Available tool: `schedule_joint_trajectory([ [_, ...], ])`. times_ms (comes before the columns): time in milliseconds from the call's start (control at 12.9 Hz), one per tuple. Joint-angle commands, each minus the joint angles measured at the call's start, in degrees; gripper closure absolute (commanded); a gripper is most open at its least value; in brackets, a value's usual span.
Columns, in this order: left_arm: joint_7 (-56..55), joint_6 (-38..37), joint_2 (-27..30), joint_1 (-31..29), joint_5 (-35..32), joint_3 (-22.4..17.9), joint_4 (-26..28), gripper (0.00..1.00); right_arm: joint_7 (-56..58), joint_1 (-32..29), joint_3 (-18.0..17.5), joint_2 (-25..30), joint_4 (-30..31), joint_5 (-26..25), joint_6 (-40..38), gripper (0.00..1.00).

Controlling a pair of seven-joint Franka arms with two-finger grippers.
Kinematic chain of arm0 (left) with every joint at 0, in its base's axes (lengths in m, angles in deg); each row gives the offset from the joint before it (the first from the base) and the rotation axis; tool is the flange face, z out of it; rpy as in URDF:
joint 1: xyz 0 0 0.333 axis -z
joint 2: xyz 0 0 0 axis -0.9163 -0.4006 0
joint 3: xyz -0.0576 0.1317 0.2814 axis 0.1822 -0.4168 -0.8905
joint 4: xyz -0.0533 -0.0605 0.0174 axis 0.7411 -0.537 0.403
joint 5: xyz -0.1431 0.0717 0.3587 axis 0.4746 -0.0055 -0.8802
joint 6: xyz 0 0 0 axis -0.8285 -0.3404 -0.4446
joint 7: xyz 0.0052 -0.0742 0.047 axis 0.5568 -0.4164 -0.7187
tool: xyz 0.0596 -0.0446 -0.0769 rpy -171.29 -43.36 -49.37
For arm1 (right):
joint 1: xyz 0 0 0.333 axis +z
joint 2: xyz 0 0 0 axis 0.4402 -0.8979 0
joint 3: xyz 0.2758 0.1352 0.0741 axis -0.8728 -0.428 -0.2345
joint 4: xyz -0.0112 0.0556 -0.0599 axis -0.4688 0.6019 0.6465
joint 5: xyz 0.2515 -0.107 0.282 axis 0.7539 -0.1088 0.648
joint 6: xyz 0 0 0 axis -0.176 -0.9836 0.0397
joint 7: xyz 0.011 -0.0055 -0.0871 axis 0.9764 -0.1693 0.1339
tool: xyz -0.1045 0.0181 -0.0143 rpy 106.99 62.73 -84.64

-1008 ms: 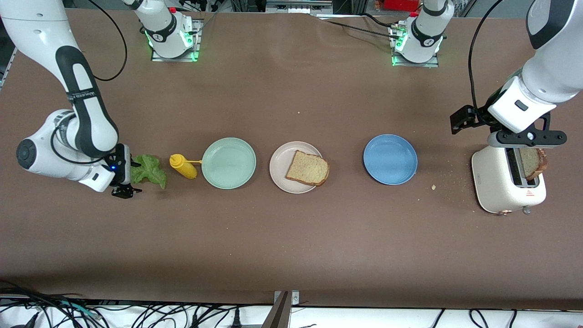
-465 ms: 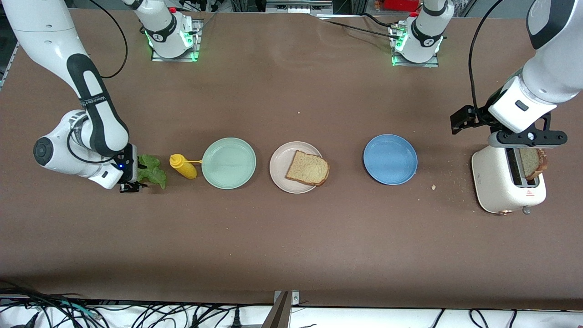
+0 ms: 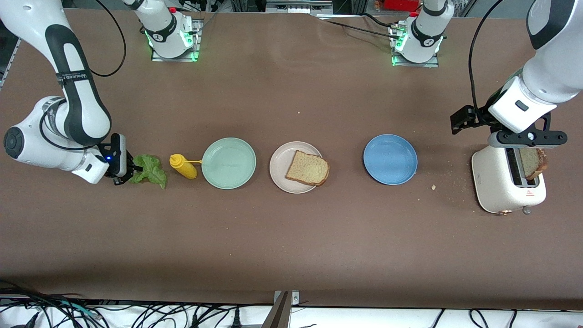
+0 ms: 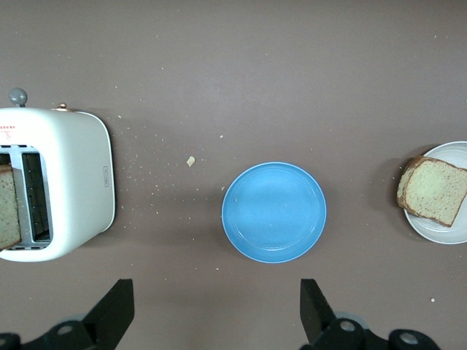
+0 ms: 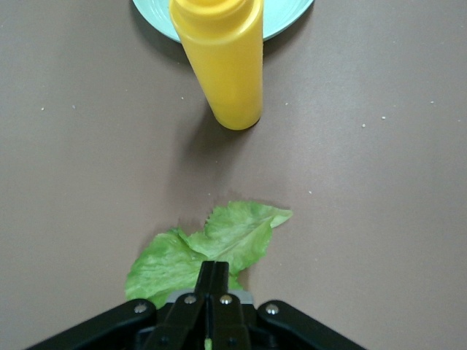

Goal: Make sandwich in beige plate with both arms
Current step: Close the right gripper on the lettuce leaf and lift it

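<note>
1. Beige plate: the landmark, lying on the brown table about midway between the two arms' ends. One slice of brown bread lies on it, overhanging the rim on the side toward the left arm's end.
2. Mint green plate: just beside the beige plate, toward the right arm's end.
3. Yellow squeeze bottle: next along from the mint green plate, its nozzle tip reaching that plate's rim.
4. Lettuce leaf: farther from the beige plate than the bottle, at the right arm's end.
5. Right gripper: fingers nearly together above the edge of the lettuce leaf, not pinching it.
6. Blue plate: toward the left arm's end from the beige plate, well apart from it.
7. White toaster: past the blue plate, with a second bread slice standing in one slot.
8. Left gripper: fingers spread wide, holding nothing, poised high over the table beside the toaster.
</note>
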Motion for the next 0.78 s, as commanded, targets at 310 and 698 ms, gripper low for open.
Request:
schedule_joint_trajectory([
  [310, -0.23, -1.20, -0.34, -0.16, 1.23, -0.06, -1.23, 0.00, 0.26, -0.15, -0.26, -5.45, 0.46, -0.64, 7.57, 0.00],
  [698, -0.32, -1.20, -0.34, -0.07, 1.23, -0.06, -1.32, 0.00, 0.35, -0.15, -0.26, -6.94, 0.90, -0.46, 9.86, 0.00],
])
